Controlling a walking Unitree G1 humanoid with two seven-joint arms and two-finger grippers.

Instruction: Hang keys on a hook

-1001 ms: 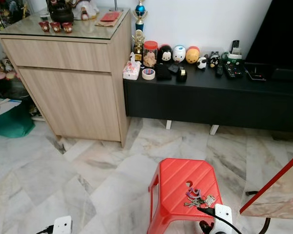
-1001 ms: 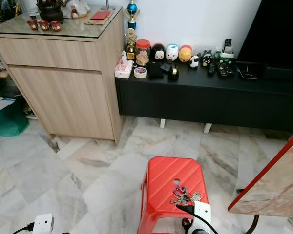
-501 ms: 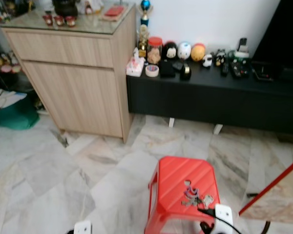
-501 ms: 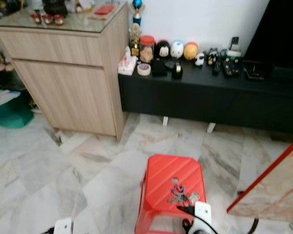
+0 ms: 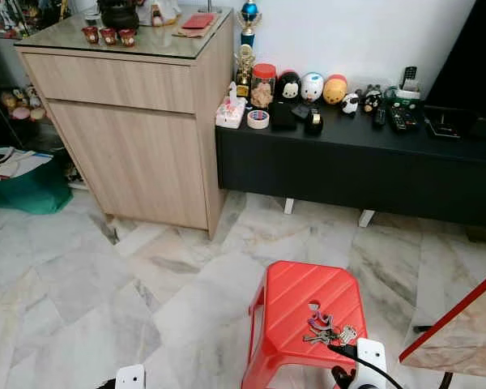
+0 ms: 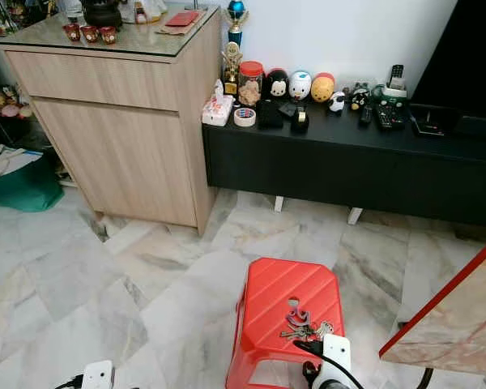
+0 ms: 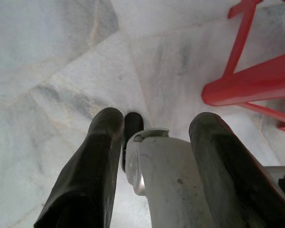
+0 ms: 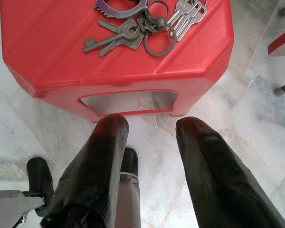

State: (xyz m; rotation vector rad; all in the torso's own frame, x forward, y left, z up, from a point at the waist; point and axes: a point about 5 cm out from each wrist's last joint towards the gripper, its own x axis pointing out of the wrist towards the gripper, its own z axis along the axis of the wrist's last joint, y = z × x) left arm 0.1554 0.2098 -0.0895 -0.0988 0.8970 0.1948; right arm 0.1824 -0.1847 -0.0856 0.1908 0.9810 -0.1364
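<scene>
Marble floor (image 5: 81, 275), grey-veined, living room. Right gripper (image 8: 149, 128) low beside red plastic stool (image 5: 296, 312), fingers apart, nothing held, aimed at stool's side below the seat edge. Keys (image 8: 142, 26) lie loose on stool seat, just above and ahead of the gripper in right wrist view, not touched; bunch has several silver keys, rings, a purple clip. In left eye view keys (image 5: 328, 331) sit lower right of frame near stool's front edge, beside the right wrist's white housing. Left gripper (image 7: 154, 137) hangs over floor, fingers apart, empty, stool leg nearby. Further out: wooden cabinet (image 5: 134, 138) upper left, low black TV console (image 5: 356, 166) upper right with round toy figures (image 5: 312, 87), jar, tape roll, remotes. No readable writing or brand; labels too small.
</scene>
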